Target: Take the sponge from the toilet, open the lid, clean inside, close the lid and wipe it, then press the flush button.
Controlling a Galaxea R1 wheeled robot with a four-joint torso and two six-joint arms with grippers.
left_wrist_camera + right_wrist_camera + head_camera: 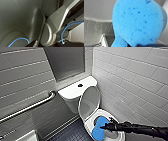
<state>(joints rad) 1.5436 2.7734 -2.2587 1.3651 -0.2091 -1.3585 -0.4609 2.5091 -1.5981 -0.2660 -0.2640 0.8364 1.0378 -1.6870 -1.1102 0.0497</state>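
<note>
The sponge (99,127) was gripped by the right gripper (103,127), which was clamped on it at the pinched waist. It was held within the opening of the toilet (72,93), over the half of the bowl nearest the tank. Whether the sponge was pressed against the ceramic could not be told. The lid (89,103) was raised and leaned back toward the tank, and the flush button (80,85) was set in the middle of the tank's top. From the right wrist, the sponge (137,23) was seen close up, its pored blue face set against white ceramic. A metal grab bar (32,107) was fixed to the tiled wall beside the tank, and dark floor tiles (72,133) were laid at the toilet's foot. The left gripper (52,45) was seen against grey robot parts and a blue cable (70,25). Its fingers were apart.
</note>
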